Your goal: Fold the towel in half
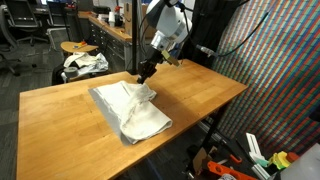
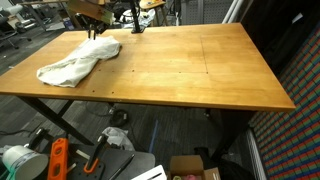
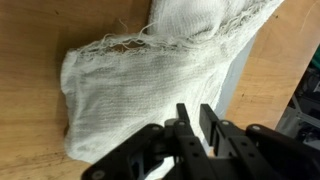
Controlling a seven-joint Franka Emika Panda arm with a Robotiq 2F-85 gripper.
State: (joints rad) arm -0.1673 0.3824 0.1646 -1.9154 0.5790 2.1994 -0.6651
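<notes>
Gripper (image 1: 147,70) hangs low with its jaws nearly together, and they pinch no cloth. The table (image 1: 55,115) holds the towel (image 1: 130,110) bunched up under it, frayed edge (image 3: 125,45) close, ready for grabbing.

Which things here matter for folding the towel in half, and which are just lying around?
For the job: towel, gripper, table under it.
Lying about: cloth bundle beyond the table, orange object on a dark raised surface beside it, and cardboard box on the floor.
</notes>
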